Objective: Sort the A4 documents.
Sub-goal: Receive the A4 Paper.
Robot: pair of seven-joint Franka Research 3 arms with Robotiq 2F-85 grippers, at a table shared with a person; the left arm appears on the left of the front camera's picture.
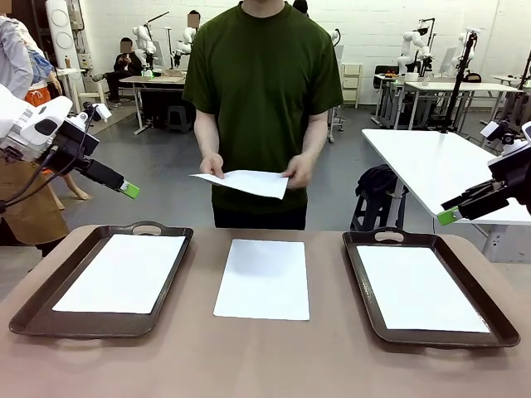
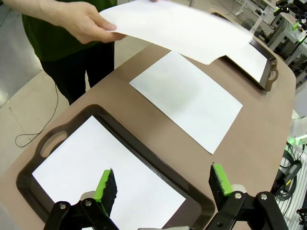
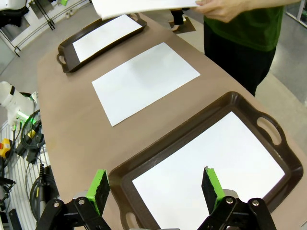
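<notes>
Left gripper & right gripper hung spread wide, empty. A4 documents: one at frame ctr, one per tray, one in person's hand, upper ctr. Risk: flat thin sheet could crease or slip when pinched.

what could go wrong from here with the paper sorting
The middle sheet lies flat on the table, so the open left gripper or right gripper may crease it or fail to lift it. The person's hands hold another sheet near it; an arm reaching in could bump them.
</notes>
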